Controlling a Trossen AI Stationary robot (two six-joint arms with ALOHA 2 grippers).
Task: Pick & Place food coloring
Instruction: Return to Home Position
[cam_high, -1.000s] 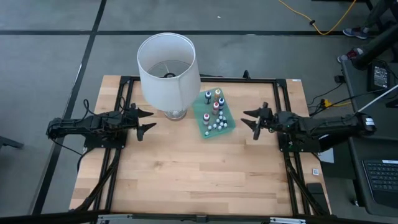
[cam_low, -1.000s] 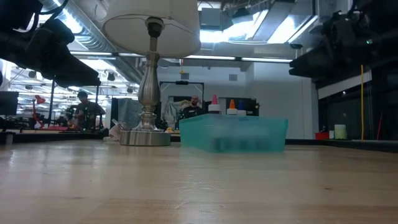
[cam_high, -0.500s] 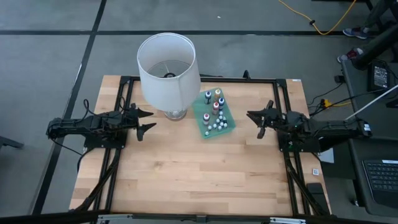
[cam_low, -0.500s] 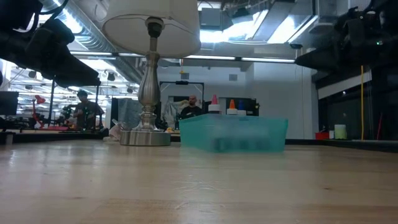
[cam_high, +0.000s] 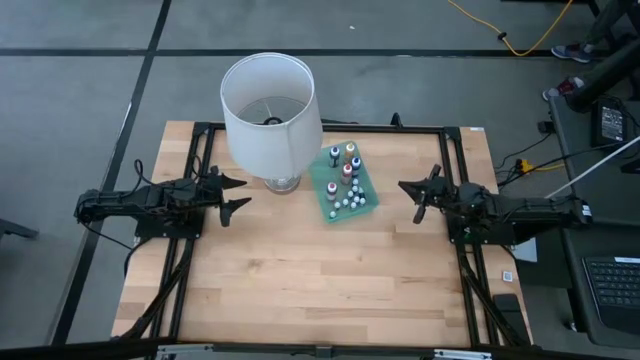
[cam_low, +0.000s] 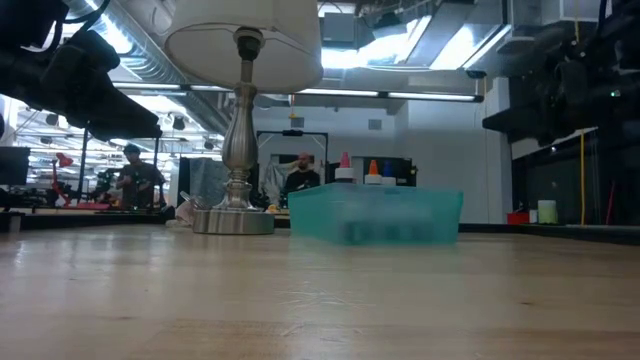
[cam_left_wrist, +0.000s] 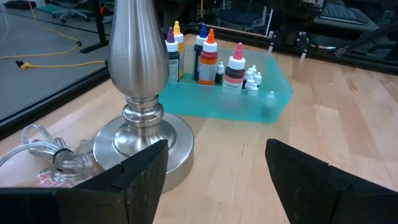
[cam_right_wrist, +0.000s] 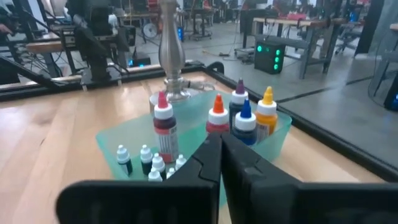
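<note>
1. Food coloring bottles (cam_high: 347, 170) all stand upright inside the green tray (cam_left_wrist: 230, 107). The tray rests on the surface (cam_high: 300, 270) just beside the lamp's (cam_high: 270, 100) base, on the side facing the right arm.
2. There are 2 kinds. The taller bottles have pointed pink, orange, blue, purple and yellow caps. A huddle of tiny white-capped ones stands close against them, nearly touching.
3. The left gripper (cam_high: 243, 194) hangs near the lamp's base on the side away from the tray. Its 2 fingers are spread wide and hold nothing.
4. The right gripper (cam_high: 403, 186) sits beyond the tray from the lamp, pointing back toward it. Its fingers are pressed together with only a thin seam between them, and it holds nothing.
5. Handling, as a judgement: every bottle looks very light, with a smooth, round plastic body that is probably a little squeezable. A hard pinch could dent one or force liquid toward the tip. A weak pinch could let it slip or spin.
6. The tiny ones look top-heavy for their footprint, so they are likely to topple and roll at a light nudge.
7. The best hold on a taller bottle is probably across the body just under the cap shoulder, where the wall is stiffest.
8. A tiny one is better taken from straight above, low on its body. The fingers should open only slightly, because the neighbours leave little room.
</note>
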